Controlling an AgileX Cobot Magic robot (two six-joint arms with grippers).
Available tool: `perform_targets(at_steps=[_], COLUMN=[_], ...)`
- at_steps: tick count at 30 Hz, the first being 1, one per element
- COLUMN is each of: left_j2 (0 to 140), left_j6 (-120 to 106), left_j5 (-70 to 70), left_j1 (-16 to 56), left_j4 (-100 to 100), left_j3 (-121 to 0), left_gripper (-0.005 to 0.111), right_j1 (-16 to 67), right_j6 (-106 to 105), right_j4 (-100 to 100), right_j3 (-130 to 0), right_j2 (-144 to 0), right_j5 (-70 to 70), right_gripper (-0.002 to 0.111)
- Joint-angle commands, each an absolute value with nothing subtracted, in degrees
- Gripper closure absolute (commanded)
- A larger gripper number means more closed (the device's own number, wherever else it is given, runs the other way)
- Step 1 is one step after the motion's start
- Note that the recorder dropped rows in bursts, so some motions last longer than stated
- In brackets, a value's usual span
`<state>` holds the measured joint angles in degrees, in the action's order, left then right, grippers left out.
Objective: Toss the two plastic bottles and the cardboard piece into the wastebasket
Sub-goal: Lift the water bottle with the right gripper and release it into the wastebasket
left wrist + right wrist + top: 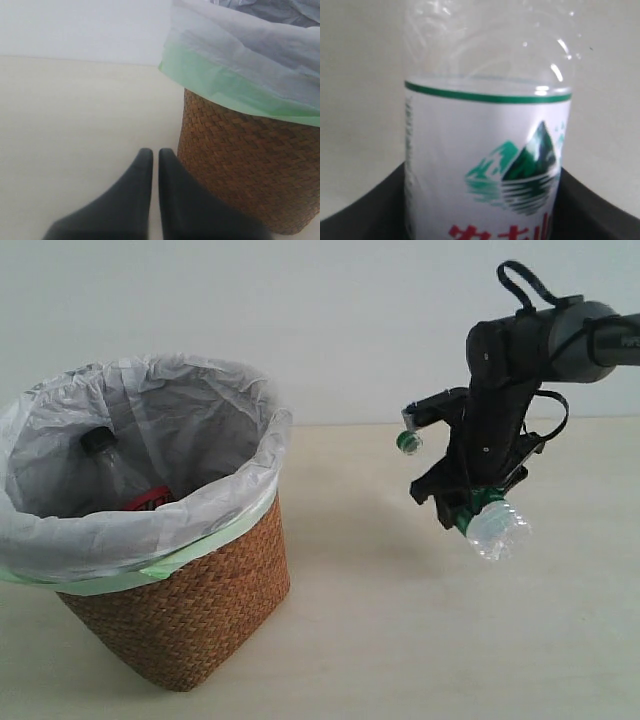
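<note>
Wicker with a white liner, the wastebasket (190,620) stood nearest on the surface (420,640), the black-capped bottle (110,465) leaning inside it and the left tool (155,160) low beside its woven wall, jaws nearly together on nothing. Farther back and well to the right, the right tool (470,505) was clamped around the green-labelled bottle (497,530), held in the air clear of the rim; the cardboard piece showed in no view. Done well, the carry would likely pass above the liner's edge and stop over the opening before letting go, since an early release would drop the bottle onto the surface.
</note>
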<state>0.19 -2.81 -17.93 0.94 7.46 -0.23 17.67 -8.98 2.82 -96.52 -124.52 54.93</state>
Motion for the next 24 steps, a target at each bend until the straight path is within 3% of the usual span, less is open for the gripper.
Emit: perform_targets(at_steps=[1, 14, 24], left_j2=[0.0, 0.0, 0.0], left_j6=[-2.52, -2.52, -2.52], left_j5=[-17.74, -17.74, -17.74], left_j1=[0.91, 0.91, 0.91], left_j4=[7.29, 7.29, 7.29], left_j3=[0.0, 0.0, 0.0], left_gripper=[0.103, 0.103, 0.103], right_j1=[21.31, 27.18, 25.9], right_j6=[-2.96, 7.68, 19.6], right_j4=[0.71, 0.5, 13.01], right_j3=[-86.29, -53.93, -49.25], right_j2=[-112.77, -79.49, -76.09], right_j5=[47.9, 36.11, 32.54], right_gripper=[0.108, 0.108, 0.108])
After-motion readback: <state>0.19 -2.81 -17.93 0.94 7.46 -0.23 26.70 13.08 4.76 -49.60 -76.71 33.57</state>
